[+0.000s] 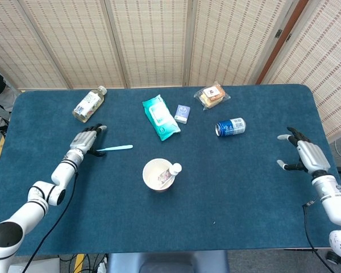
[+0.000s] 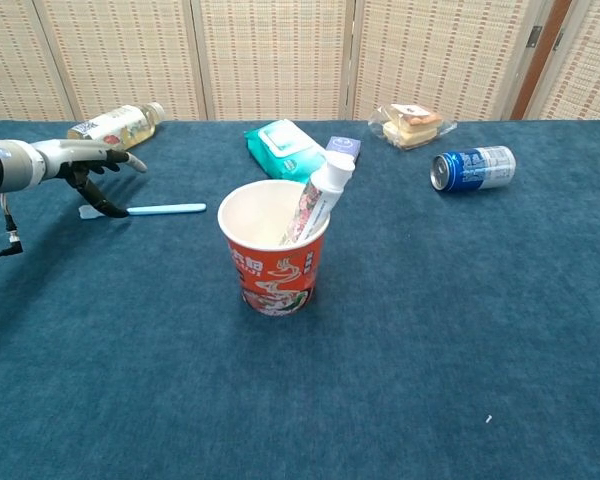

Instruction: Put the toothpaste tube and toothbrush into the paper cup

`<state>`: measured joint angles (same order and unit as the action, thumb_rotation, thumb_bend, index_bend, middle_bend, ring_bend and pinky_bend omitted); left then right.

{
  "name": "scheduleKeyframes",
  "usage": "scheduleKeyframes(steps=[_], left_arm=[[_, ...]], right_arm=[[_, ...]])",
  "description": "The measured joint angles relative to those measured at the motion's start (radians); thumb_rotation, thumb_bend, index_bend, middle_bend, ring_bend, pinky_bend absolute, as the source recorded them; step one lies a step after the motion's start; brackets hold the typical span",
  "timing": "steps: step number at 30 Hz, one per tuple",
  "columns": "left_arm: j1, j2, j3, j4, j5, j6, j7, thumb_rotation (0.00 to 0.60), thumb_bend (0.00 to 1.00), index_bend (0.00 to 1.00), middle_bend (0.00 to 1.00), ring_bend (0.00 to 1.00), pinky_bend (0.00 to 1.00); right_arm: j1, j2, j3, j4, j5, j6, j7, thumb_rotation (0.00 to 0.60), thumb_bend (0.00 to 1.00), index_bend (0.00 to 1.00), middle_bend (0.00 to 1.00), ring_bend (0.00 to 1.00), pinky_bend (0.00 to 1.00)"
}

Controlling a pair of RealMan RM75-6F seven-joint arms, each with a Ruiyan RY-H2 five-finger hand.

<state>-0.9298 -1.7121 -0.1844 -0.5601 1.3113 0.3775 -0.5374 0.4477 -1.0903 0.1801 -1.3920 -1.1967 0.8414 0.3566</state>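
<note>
The right hand [image 1: 303, 154] shows only in the head view, at the table's [image 1: 256, 193] right edge, its arm cut off by the frame; the fingers are spread and hold nothing. In the chest view the left arm is cut off at the frame's left side. Whether the left hand [image 2: 80, 163] actually has hold of the brush [image 2: 145, 210] is hard to tell: its dark fingertips [image 2: 105, 207] come down right at the bristle end, touching or just over it, but no clear pinch shows — the rest of the fingers are fanned out above.

The brush lies flat on the table left of the cup [image 2: 273, 247], handle pointing toward the cup, its head hidden partly under the left hand in the head view. The tube [image 2: 318, 203] stands tilted inside the cup, cap up, leaning on the right rim; its lower part is hidden by the cup wall.

Behind lie a bottle [image 1: 88, 104], a wipes pack [image 1: 160, 118], a small box [image 1: 182, 113], a wrapped snack [image 1: 212, 95] and a can [image 1: 231, 126] on its side — their labels are too small to read.
</note>
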Motion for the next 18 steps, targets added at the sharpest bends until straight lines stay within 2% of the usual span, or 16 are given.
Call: scheduleKeyframes(steps=[3, 6, 12, 18], left_arm=[[-0.011, 0.027, -0.007, -0.041, -0.006, -0.032, -0.016, 0.600, 0.31, 0.36, 0.00, 0.00, 0.00], [-0.018, 0.044, -0.017, -0.066, -0.015, -0.048, -0.027, 0.600, 0.34, 0.39, 0.00, 0.00, 0.00], [-0.021, 0.045, -0.020, -0.074, -0.022, -0.047, -0.016, 0.600, 0.35, 0.41, 0.00, 0.00, 0.00], [-0.021, 0.044, -0.017, -0.078, -0.025, -0.047, 0.004, 0.600, 0.35, 0.37, 0.00, 0.00, 0.00]], right_arm=[[-0.001, 0.005, 0.001, -0.004, -0.001, 0.004, -0.001, 0.600, 0.18, 0.25, 0.03, 0.00, 0.11], [-0.003, 0.014, 0.005, -0.012, -0.001, 0.014, -0.006, 0.600, 0.18, 0.25, 0.03, 0.00, 0.11], [-0.010, 0.043, 0.016, -0.040, 0.004, 0.045, -0.024, 0.600, 0.18, 0.25, 0.03, 0.00, 0.11], [-0.017, 0.058, 0.021, -0.059, 0.014, 0.056, -0.034, 0.600, 0.18, 0.25, 0.03, 0.00, 0.11]])
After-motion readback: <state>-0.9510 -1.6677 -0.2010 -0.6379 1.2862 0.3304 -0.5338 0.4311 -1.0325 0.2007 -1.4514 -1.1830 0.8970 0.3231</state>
